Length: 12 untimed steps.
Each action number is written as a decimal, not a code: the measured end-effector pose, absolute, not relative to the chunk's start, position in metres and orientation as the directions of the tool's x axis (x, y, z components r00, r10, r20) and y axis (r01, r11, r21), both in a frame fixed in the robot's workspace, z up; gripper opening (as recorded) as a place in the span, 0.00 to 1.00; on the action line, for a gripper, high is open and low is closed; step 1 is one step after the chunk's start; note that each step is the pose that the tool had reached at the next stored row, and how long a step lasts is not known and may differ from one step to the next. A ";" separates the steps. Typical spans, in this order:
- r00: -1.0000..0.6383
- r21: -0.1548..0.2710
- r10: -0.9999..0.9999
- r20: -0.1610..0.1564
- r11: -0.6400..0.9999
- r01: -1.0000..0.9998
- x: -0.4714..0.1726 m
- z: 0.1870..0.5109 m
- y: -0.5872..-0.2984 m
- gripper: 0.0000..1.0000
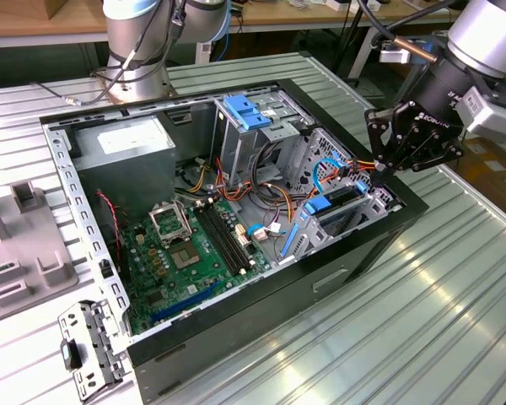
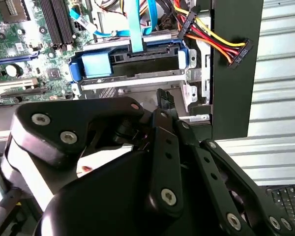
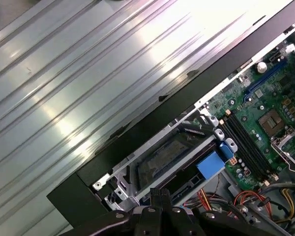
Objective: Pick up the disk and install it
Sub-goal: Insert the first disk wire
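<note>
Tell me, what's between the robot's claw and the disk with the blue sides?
In the second wrist view, a silver metal rail of the drive cage runs between the gripper and the disk, which sits in its bay.

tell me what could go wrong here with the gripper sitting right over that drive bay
1. The red, yellow and black power cable hangs loose over the case edge beside the bay; the gripper could snag it.
2. The disk sits in its blue rails inside the metal cage, with a light-blue ribbon cable lying across it; pressing there might pinch the cable.
3. The gripper is close to the black case wall and could bump it.
</note>
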State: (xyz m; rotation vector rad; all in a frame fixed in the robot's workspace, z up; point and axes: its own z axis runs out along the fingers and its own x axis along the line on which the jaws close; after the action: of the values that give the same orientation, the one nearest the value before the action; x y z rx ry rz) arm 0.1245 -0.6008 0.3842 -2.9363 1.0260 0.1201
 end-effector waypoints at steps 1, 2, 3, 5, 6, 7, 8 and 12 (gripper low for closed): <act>0.788 -0.002 -0.610 -0.082 -0.791 -0.612 0.125 0.384 -0.601 0.11; 0.795 -0.002 -0.601 -0.082 -0.797 -0.604 0.125 0.384 -0.601 0.30; 0.798 -0.002 -0.597 -0.082 -0.801 -0.599 0.124 0.384 -0.601 0.36; 0.799 -0.002 -0.596 -0.082 -0.801 -0.598 0.125 0.384 -0.601 0.36; 0.799 -0.002 -0.596 -0.082 -0.801 -0.598 0.125 0.384 -0.601 0.36; 0.799 -0.002 -0.596 -0.082 -0.801 -0.598 0.125 0.384 -0.601 0.36; 0.799 -0.002 -0.596 -0.082 -0.801 -0.598 0.126 0.384 -0.601 0.36; 0.799 -0.002 -0.596 -0.082 -0.801 -0.598 0.127 0.384 -0.601 0.36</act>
State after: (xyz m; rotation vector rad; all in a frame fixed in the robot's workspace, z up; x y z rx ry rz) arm 0.1268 -0.6008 0.3841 -2.9530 0.9809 0.1209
